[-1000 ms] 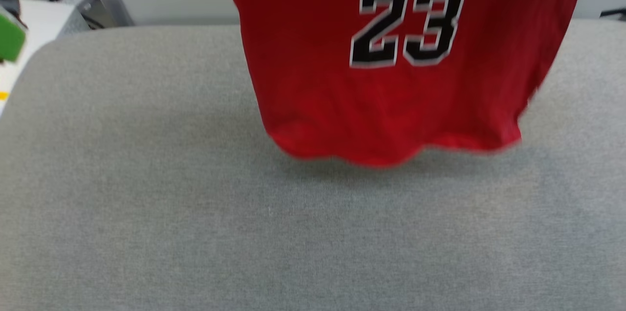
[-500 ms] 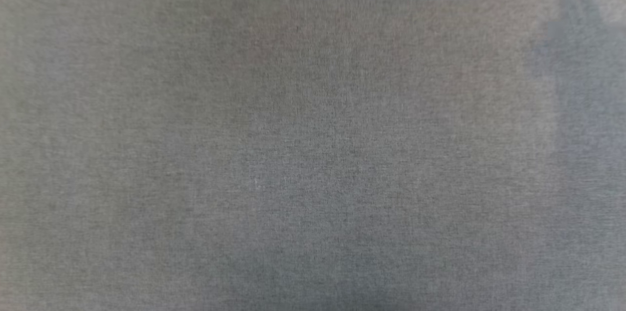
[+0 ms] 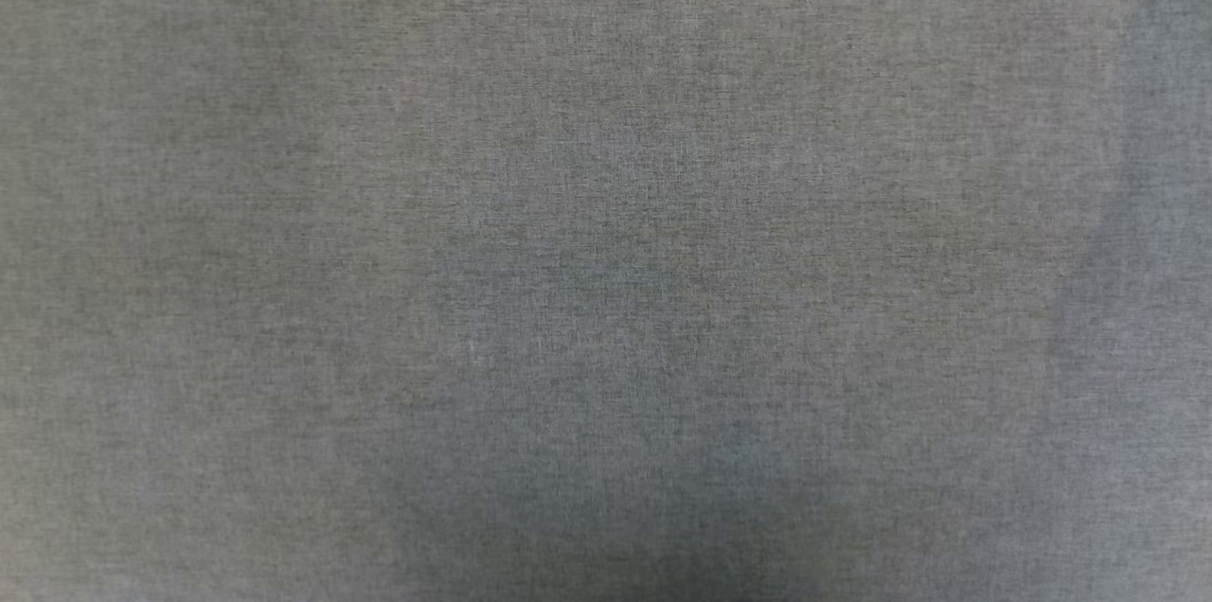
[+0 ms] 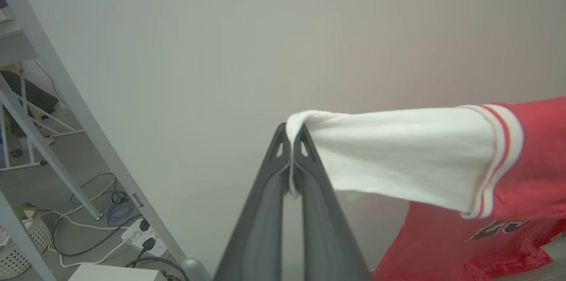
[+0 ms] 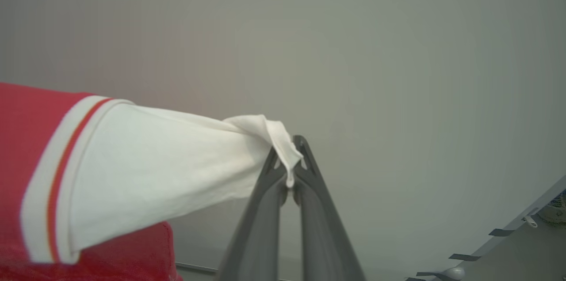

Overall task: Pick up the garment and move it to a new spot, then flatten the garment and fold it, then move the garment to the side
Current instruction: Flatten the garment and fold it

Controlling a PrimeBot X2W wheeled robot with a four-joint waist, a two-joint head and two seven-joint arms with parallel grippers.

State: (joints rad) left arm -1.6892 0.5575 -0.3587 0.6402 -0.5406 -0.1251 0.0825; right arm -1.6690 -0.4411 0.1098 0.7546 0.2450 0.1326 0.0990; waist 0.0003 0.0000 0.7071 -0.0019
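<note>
The left gripper's (image 4: 292,148) two dark fingers are pressed together on the very tip of one white sleeve (image 4: 398,157), with a small fold of cuff bunched over their ends. The right gripper (image 5: 288,164) pinches the other white sleeve (image 5: 168,170) the same way, a short tag of cloth hanging between its fingers. The red jersey T-shirt (image 4: 535,157) is off the surface, strung by its sleeves between the two grippers: its red body lies to the right of the left gripper and to the left of the right one, with black lettering on the part that droops lower. Whether the hem touches anything I cannot tell.

This looks like the carry to a new spot, just ahead of the lay-down. Both pinches are shallow, so the move should be smooth, without jerks that could pull a cuff free. Hold the grippers level and well apart so the chest hangs without a sag, set the hem on the grey fabric surface (image 3: 284,204) first, then draw the shirt out so that it lies flat. Open the fingers only once the sleeves rest on the cloth.

Both wrists seem raised and held wide, fingers pointing at the far pale wall (image 4: 221,51).
</note>
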